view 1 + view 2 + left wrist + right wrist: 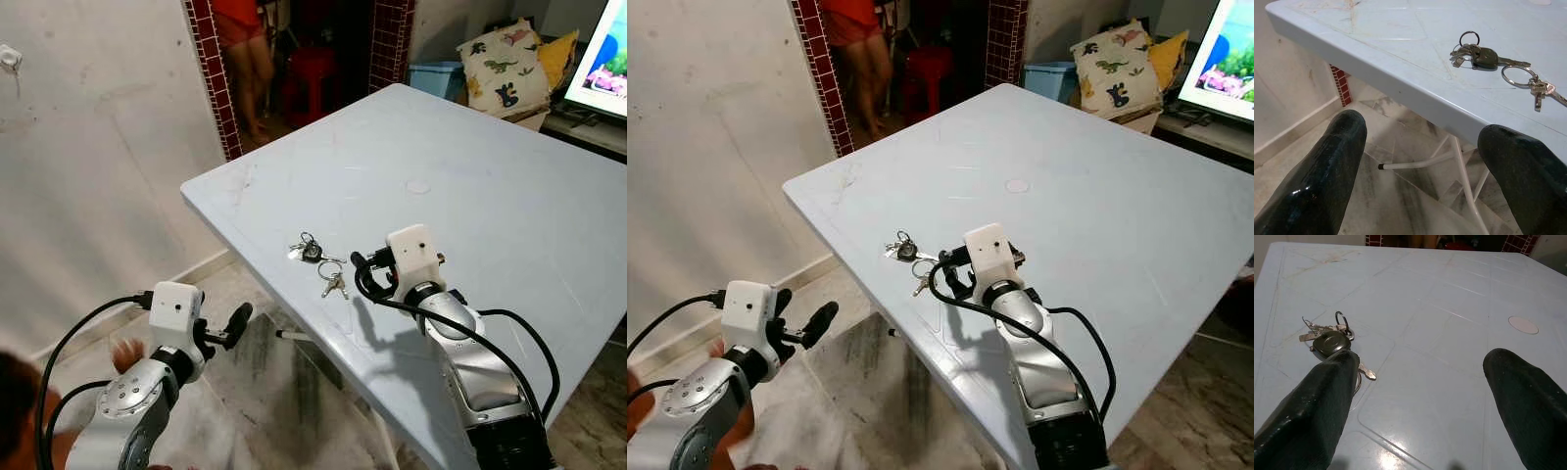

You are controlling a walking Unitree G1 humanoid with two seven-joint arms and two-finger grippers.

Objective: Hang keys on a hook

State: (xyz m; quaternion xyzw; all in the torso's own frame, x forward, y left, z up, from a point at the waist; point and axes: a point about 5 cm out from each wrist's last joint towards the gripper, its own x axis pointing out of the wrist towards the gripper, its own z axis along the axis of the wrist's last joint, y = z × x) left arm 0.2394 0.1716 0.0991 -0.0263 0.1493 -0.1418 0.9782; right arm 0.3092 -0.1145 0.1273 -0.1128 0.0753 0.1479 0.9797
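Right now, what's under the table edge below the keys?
Under the table edge, white tubular legs and a crossbar stand on stained floor. The tabletop covers where they attach. The keys lie on top.

No lettering, label, brand, number or sign can be read on anything in these views.
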